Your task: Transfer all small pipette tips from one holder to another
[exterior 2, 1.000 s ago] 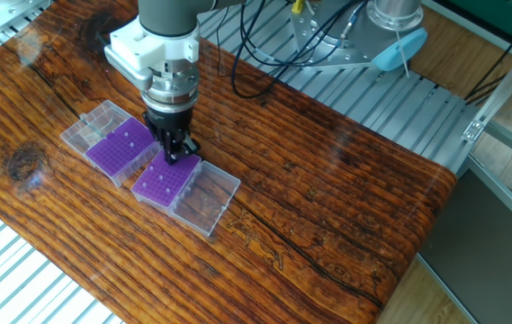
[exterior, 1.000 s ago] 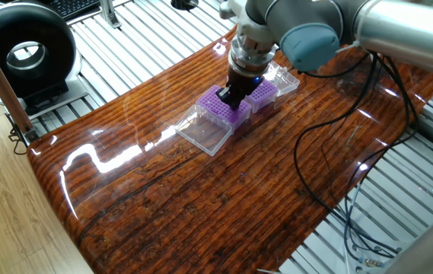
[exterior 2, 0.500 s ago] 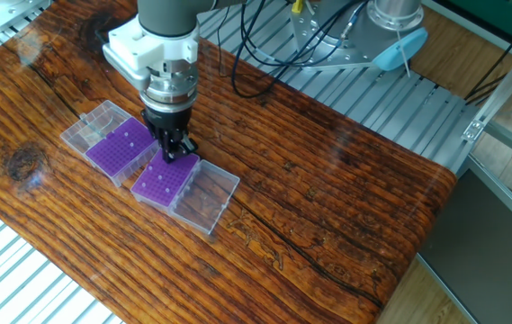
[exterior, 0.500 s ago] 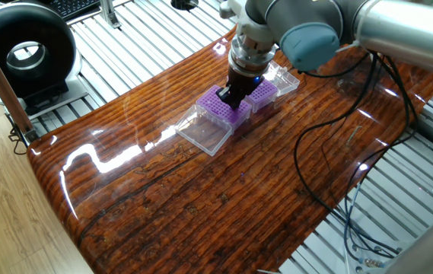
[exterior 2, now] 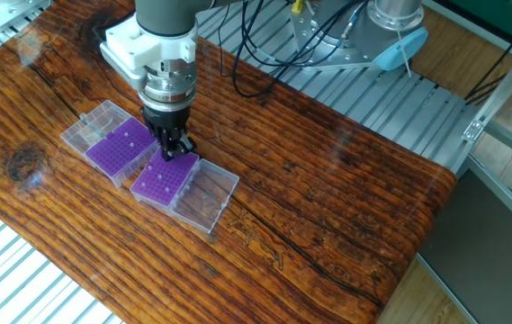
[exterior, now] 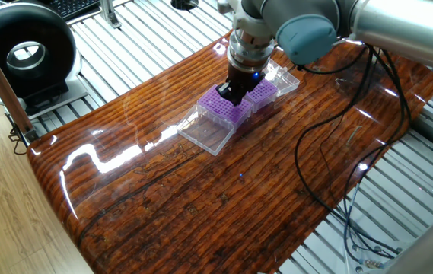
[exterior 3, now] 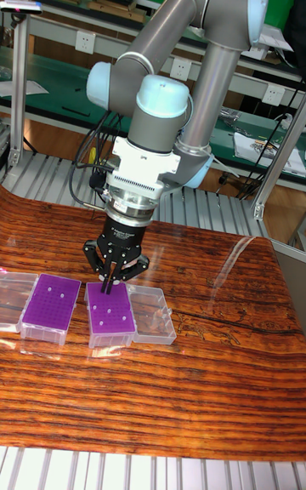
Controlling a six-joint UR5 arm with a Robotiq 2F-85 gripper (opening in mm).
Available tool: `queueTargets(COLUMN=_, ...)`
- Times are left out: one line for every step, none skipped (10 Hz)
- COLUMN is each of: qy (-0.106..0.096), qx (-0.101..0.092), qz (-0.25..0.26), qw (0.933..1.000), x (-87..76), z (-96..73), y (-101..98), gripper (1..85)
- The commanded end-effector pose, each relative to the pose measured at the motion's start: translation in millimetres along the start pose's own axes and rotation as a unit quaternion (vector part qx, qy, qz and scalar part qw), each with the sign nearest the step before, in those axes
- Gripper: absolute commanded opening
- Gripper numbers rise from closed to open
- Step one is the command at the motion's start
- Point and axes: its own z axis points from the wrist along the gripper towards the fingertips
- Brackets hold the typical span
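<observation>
Sitting left in the tall view was one purple rack (exterior 3: 50,304), then a second rack (exterior 3: 110,314) holding small pipette tips (exterior 3: 105,316); gripper (exterior 3: 110,282) hung over its far edge, fingers pinched close, grasp unclear. Clear open lid (exterior 3: 153,316) lay right.

The table (exterior: 201,190) is dark reddish wood with a strong ridged grain, varnished so glossy that it mirrors the lights in white streaks. Both purple racks (exterior 2: 164,180) (exterior 2: 119,148) look like matt plastic, and their open lids (exterior 2: 206,200) are clear, smooth plastic. The arm (exterior 3: 200,39) has a satin grey metal look with smooth pale-blue plastic caps (exterior 3: 163,97), and the gripper (exterior 3: 110,279) is matt black. Ribbed bare metal rails (exterior: 148,34) surround the table.
</observation>
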Motion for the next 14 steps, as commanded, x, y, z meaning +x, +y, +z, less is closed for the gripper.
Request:
queueTargets(qy=0.003, qx=-0.003, qz=0.009, qw=1.0000, x=-4.1, z=-7.1, y=0.5, gripper=1.3)
queueTargets(qy=0.004, qx=-0.004, qz=0.009, qw=0.9999, x=-4.9, z=-9.2, y=0.8, gripper=1.3)
queueTargets(qy=0.006, qx=-0.001, qz=0.009, qw=0.9999, x=-5.2, z=-11.7, y=-0.1, gripper=1.3)
queueTargets(qy=0.006, qx=-0.001, qz=0.010, qw=0.9999, x=-5.8, z=-13.8, y=-0.2, gripper=1.3)
queueTargets(qy=0.006, qx=-0.001, qz=0.010, qw=0.9999, x=-6.3, z=-15.3, y=-1.1, gripper=1.3)
queueTargets(qy=0.009, qx=-0.001, qz=0.009, qw=0.9999, x=-6.4, z=-18.1, y=-2.1, gripper=1.3)
queueTargets(qy=0.009, qx=0.000, qz=0.009, qw=0.9999, x=-6.6, z=-20.6, y=-2.9, gripper=1.3)
queueTargets(qy=0.010, qx=0.000, qz=0.007, qw=0.9999, x=-6.8, z=-22.6, y=-4.1, gripper=1.3)
queueTargets(qy=0.010, qx=0.000, qz=0.006, qw=0.9999, x=-6.9, z=-24.1, y=-4.5, gripper=1.3)
queueTargets(qy=0.010, qx=0.000, qz=0.003, qw=0.9999, x=-7.7, z=-25.3, y=-5.5, gripper=1.3)
queueTargets(qy=0.010, qx=0.001, qz=-0.002, qw=0.9999, x=-8.8, z=-25.8, y=-7.3, gripper=1.3)
queueTargets(qy=0.010, qx=0.001, qz=-0.007, qw=0.9999, x=-10.5, z=-26.4, y=-9.1, gripper=1.3)
queueTargets(qy=0.011, qx=0.002, qz=-0.015, qw=0.9998, x=-13.4, z=-26.8, y=-13.3, gripper=1.3)
queueTargets(qy=0.011, qx=0.007, qz=-0.025, qw=0.9996, x=-17.1, z=-28.8, y=-21.0, gripper=1.3)
